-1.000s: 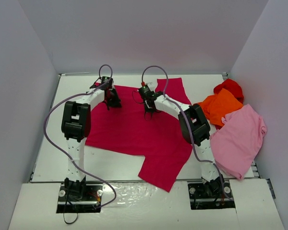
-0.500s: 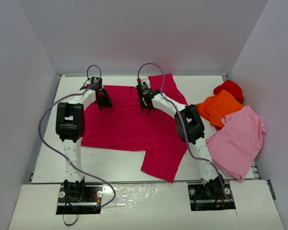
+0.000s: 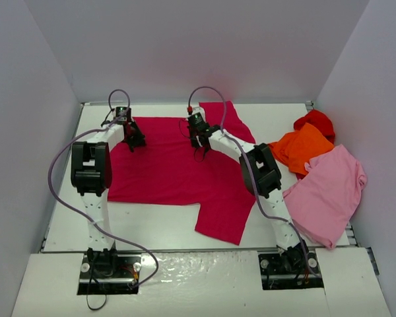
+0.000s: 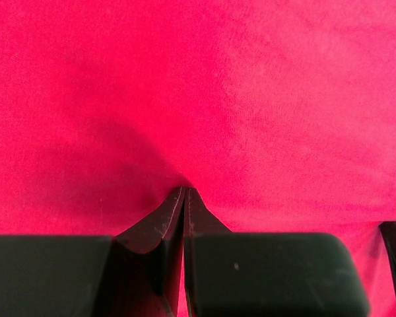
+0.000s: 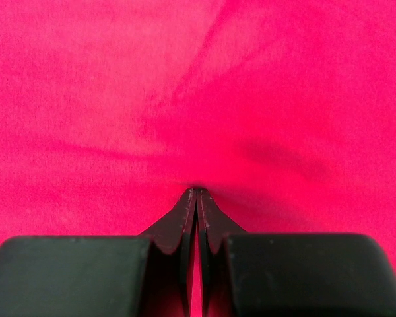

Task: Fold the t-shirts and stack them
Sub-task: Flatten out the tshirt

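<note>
The crimson t-shirt [image 3: 171, 172] was spread flat on the desk [image 3: 152, 228], long axis left-right, and was pinched near its far edge by the closed left tool [image 3: 133, 141] and closed right tool [image 3: 199, 143], with the body lying nearward of both.

The bright red cloth t-shirt [image 3: 315, 121] hides partly behind the orange cloth t-shirt [image 3: 302, 146]. Both wrist views cut off the big crimson cloth t-shirt [image 4: 251, 99].
</note>
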Controlling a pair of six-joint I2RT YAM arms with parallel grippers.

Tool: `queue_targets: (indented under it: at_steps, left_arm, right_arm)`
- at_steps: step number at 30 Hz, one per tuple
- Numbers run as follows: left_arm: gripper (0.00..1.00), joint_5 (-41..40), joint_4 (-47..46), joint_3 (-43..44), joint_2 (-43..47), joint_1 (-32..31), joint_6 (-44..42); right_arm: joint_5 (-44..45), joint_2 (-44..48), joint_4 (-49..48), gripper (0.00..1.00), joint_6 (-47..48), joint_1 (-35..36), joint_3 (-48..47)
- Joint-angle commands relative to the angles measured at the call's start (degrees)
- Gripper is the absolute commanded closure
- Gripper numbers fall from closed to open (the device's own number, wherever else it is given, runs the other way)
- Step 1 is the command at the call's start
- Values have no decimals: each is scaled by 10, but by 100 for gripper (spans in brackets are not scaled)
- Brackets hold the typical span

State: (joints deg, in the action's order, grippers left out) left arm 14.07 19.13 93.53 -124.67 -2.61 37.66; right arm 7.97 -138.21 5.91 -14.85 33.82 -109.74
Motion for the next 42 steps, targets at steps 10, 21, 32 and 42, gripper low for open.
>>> queue_targets:
  at_steps: [10,21,32,42]
  left_arm:
    - [55,-30,-202,-130,200,-24,-18]
    - [46,78,-224,-348,415,-26,52]
    - [49,71,-36,-462,662,-25,35]
    - [48,159,-8,-449,662,-26,102]
  right_arm:
    - [35,280,-124,72,1,-2,228]
    - [-87,565,-58,21,-106,32,561]
    - [-120,977,152,7,-271,78,766]
    - [-162,1009,193,33,-347,114,812]
